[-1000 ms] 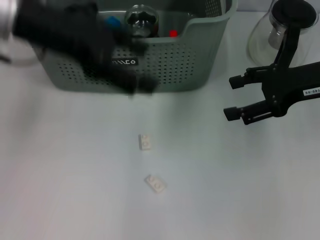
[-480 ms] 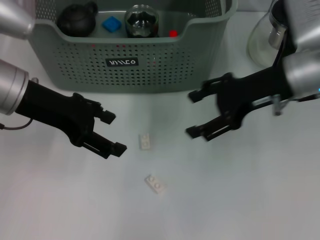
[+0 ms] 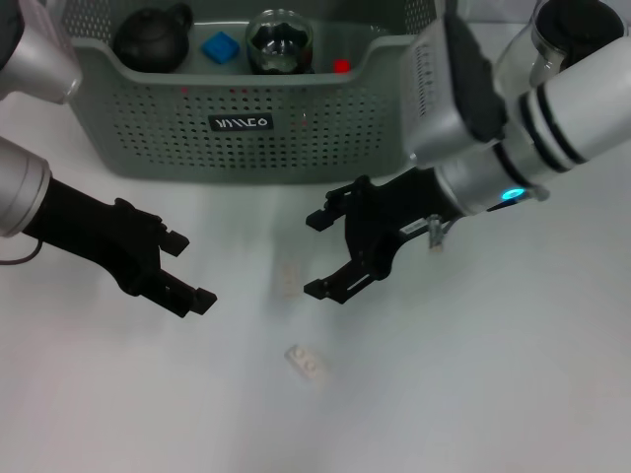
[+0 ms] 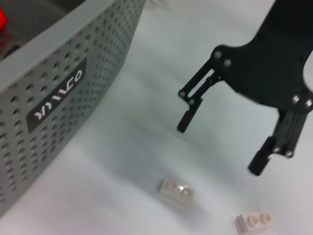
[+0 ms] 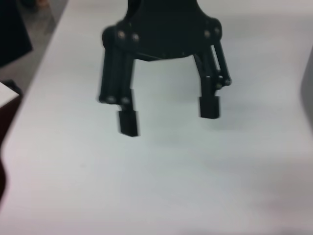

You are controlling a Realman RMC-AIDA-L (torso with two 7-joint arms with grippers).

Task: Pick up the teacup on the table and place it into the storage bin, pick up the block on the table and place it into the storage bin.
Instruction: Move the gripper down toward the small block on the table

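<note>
Large grey-green perforated plastic storage bin (image 3: 296,128) at far centre of white table (image 3: 473,394); a dark round teapot-like vessel (image 3: 150,37) and small blue block (image 3: 220,46) lie inside. Two small white studded blocks on table: one (image 3: 288,280) just left of right gripper (image 3: 317,253), fingers spread, empty; other (image 3: 308,363) nearer. Left gripper (image 3: 183,272) at left, spread, empty.
</note>
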